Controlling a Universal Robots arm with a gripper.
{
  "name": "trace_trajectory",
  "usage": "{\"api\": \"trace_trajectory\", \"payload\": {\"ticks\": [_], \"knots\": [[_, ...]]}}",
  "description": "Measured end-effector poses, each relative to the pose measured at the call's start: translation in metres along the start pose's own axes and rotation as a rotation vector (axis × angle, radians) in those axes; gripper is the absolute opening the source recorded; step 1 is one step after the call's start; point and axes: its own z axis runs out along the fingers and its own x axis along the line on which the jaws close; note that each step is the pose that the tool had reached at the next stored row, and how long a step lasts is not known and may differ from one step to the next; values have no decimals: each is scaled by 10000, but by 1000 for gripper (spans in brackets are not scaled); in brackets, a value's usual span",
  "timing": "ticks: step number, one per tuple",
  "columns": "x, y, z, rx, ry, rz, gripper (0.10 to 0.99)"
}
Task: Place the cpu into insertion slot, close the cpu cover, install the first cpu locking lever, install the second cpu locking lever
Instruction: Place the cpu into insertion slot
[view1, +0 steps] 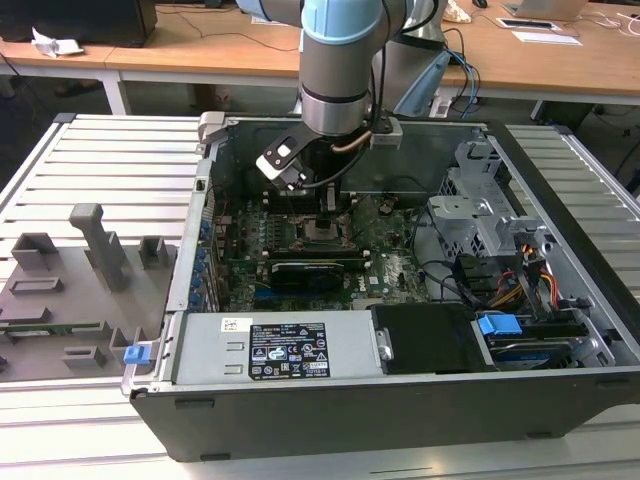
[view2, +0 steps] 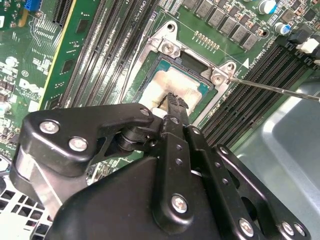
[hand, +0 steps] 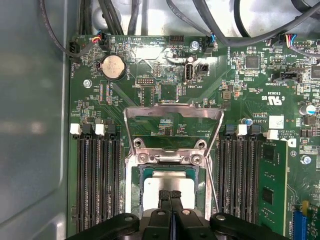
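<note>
The cpu (hand: 167, 184), a square chip with a pale smeared face, lies flat inside the insertion slot (hand: 141, 172) on the green motherboard. It also appears in the second wrist view as the cpu (view2: 176, 82). The cpu cover (hand: 172, 111), a metal frame with a large window, stands raised on its hinge at the slot's far side. My gripper (hand: 170, 194) is shut, its two black fingertips pressed together just above the chip's face with nothing between them. A thin metal locking lever (view2: 280, 90) sticks out beside the slot. In the exterior view the gripper (view1: 327, 208) hangs over the slot.
Long black memory slots (hand: 97, 180) flank the socket on both sides. Cables (hand: 235, 30) run along the board's far edge. The case wall (hand: 35, 110) rises close on one side. A drive cage (view1: 480, 195) and power supply (view1: 275, 350) stand inside the open case.
</note>
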Motion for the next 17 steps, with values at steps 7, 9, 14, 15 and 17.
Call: {"api": "trace_trajectory", "payload": {"ticks": [7,9,14,15,17], "knots": [[0,0,-19,0,-1,0,110],[0,0,-23,1,-1,0,110],[0,1,-32,1,-1,0,110],[0,1,-36,0,0,0,110],[1,1,-38,1,-1,0,110]]}}
